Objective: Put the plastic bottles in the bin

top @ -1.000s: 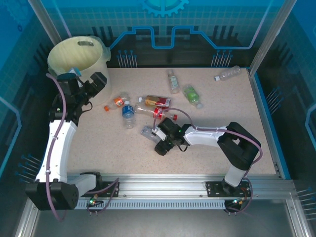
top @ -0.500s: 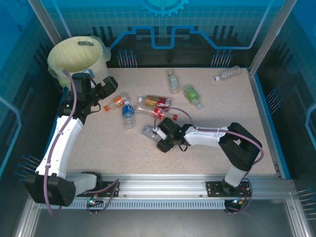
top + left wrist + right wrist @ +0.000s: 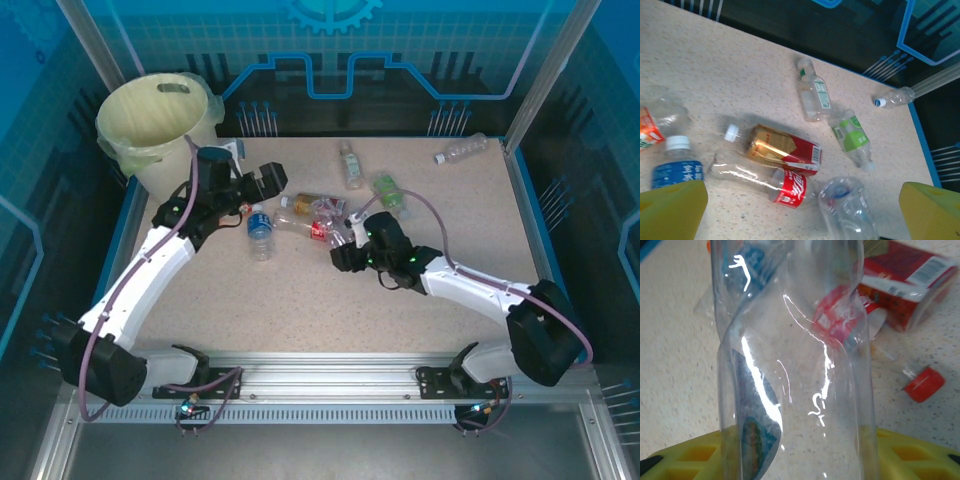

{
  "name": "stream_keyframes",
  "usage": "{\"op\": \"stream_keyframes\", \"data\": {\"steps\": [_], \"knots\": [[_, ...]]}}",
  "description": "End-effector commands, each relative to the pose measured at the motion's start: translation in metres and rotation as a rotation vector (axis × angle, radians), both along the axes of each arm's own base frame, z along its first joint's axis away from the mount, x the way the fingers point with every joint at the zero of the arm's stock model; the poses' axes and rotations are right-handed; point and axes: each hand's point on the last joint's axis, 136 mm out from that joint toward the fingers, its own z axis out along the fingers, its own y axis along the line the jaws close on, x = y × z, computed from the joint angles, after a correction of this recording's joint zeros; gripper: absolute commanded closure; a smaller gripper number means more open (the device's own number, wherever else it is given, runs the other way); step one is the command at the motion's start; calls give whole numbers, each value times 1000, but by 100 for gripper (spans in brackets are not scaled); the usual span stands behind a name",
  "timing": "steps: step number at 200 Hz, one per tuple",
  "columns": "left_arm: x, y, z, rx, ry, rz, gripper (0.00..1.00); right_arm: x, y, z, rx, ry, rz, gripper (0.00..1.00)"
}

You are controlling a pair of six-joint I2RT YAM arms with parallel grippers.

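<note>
The bin (image 3: pixel 160 110), cream with a pale green liner, stands at the far left corner. Several plastic bottles lie mid-table: a blue-labelled one (image 3: pixel 259 232) (image 3: pixel 677 172), a red-and-gold one (image 3: pixel 315 205) (image 3: pixel 782 147), a red cola one (image 3: pixel 787 187), a green one (image 3: pixel 390 192) (image 3: pixel 852 135), and a white-and-green one (image 3: pixel 349 163) (image 3: pixel 815 95). My right gripper (image 3: pixel 348 238) (image 3: pixel 795 460) is shut on a clear crumpled bottle (image 3: pixel 795 365) (image 3: pixel 847 210), held above the table. My left gripper (image 3: pixel 255 182) (image 3: pixel 801 210) hangs open over the cluster, holding nothing.
Another clear bottle (image 3: pixel 460 150) (image 3: pixel 892 97) lies at the far right, near the table's raised blue edge (image 3: pixel 540 230). An orange-labelled bottle (image 3: pixel 650 125) lies left of the cluster. The red cap (image 3: pixel 924 384) on the cola bottle's neck shows beside the held bottle.
My right gripper has closed on the clear bottle and carried it away from the near edge, toward the cluster. My left arm has swung from the bin rightward over the bottles, still open.
</note>
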Motion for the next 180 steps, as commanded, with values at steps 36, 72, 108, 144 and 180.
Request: {"op": "stream_keyframes", "data": {"steps": [36, 72, 108, 144, 180], "knots": [[-8, -75, -10, -153, 44, -209, 1, 1, 11, 69, 357, -27, 42, 46], [-17, -116, -9, -184, 37, -328, 1, -2, 19, 90, 404, -42, 90, 45], [-13, -131, -13, -192, 39, -346, 1, -5, 25, 100, 435, -53, 125, 45], [-10, -137, -18, -194, 52, -348, 2, -5, 29, 109, 459, -75, 149, 45], [-10, -146, -23, -209, 70, -388, 6, -5, 34, 114, 471, -84, 165, 44]]}}
